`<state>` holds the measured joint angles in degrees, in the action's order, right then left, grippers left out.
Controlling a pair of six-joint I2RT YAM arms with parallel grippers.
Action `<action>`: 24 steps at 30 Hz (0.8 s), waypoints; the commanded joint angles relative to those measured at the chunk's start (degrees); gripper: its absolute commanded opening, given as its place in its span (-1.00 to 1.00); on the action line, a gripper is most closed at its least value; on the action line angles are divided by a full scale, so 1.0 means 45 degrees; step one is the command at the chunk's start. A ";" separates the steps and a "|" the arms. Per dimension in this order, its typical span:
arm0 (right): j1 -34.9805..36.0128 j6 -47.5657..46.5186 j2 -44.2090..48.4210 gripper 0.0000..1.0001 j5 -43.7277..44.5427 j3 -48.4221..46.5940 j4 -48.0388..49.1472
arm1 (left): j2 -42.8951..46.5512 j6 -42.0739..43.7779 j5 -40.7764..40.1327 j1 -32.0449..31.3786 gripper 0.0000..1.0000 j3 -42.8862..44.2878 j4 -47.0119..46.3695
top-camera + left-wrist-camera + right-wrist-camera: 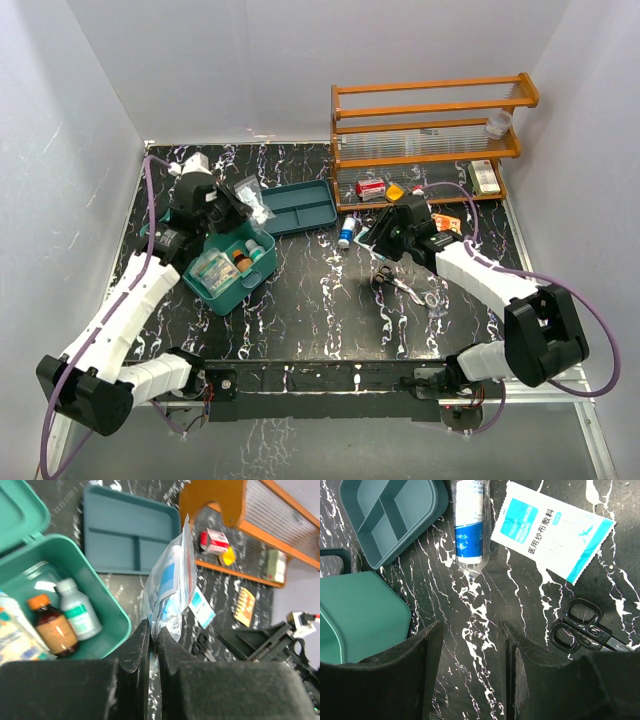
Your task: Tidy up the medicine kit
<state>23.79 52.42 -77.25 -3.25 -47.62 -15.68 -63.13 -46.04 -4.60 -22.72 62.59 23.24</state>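
L gripper [152, 637]: clamped on clear zip bag [170, 580], just beside kit [112, 610].
R gripper [470, 635]: spread, empty, over table [470, 690].
Kit: lid open, table left side, bottles [77, 612] inside.
Handling: prob stiff, light plastic; grab by rim.

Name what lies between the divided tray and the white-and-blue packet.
A small bottle with a blue label lies between the tray and the packet, lengthwise on the table. The right wrist view shows it clearly.
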 commanded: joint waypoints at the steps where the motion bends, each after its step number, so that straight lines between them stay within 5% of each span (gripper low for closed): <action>1: 0.0040 0.0047 -0.0289 -0.10 -0.0126 -0.0259 0.0425 | -0.0319 0.2021 -0.2277 0.0179 -1.00 0.2207 0.2653; 5: 0.0045 -0.0013 -0.0567 -0.10 -0.0197 -0.0456 0.0406 | -0.0642 0.2308 -0.1921 0.0419 -1.00 0.2825 0.3591; 12: 0.0045 0.0048 -0.1048 -0.12 -0.0641 -0.0654 0.0460 | -0.0928 0.2190 0.1435 0.1822 -1.00 0.1958 0.3551; 24: 0.0042 -0.0012 -0.1439 -0.12 -0.0952 -0.0918 0.0400 | -0.0527 0.0702 0.5628 0.5016 -1.00 -0.1364 0.2550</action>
<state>23.79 52.58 -83.09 -6.74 -48.45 -15.70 -67.40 -40.10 12.62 -2.17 59.35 35.99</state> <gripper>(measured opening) 0.444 0.033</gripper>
